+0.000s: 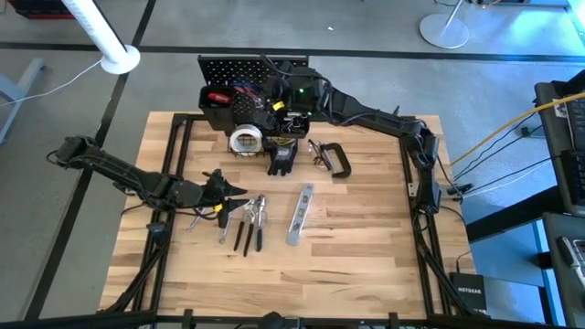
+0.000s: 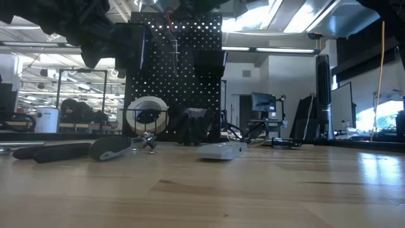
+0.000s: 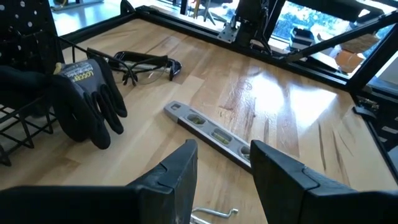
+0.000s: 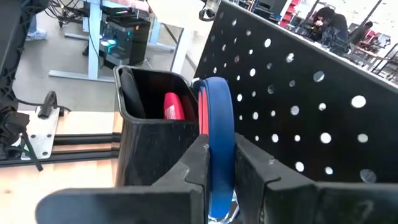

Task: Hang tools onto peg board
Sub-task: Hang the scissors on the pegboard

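The left jaws (image 3: 221, 171) stand released, parted with nothing between them, low over the left side of the table (image 1: 366, 274). We judge they wait there because the loose tools lie right by them: a cluster of pliers (image 1: 249, 224) sits just beside and slightly nearer the front edge, and the silver level bar (image 3: 214, 134) lies a little beyond the fingertips, angled across the wood.

Moving toward the middle, black gloves (image 3: 87, 102) slump against the foot of a wire basket (image 3: 18, 127), with safety glasses (image 3: 146, 62) past them. In the overhead view a pale tape roll (image 1: 245, 139) rests just in front of the peg board (image 1: 238, 68), and a black C-clamp (image 1: 336, 160) lies to its right.

Further right, the right arm reaches across to the board. Its jaws (image 4: 219, 171) are clenched on a blue-handled tool (image 4: 217, 124), gripping the handle edge-on, held upright and close against the perforated panel. We judge this posture suits lining the handle up with a hook or hole. Just beside it hangs a black bin (image 4: 146, 115) with a red-handled tool (image 4: 174, 106) standing inside.
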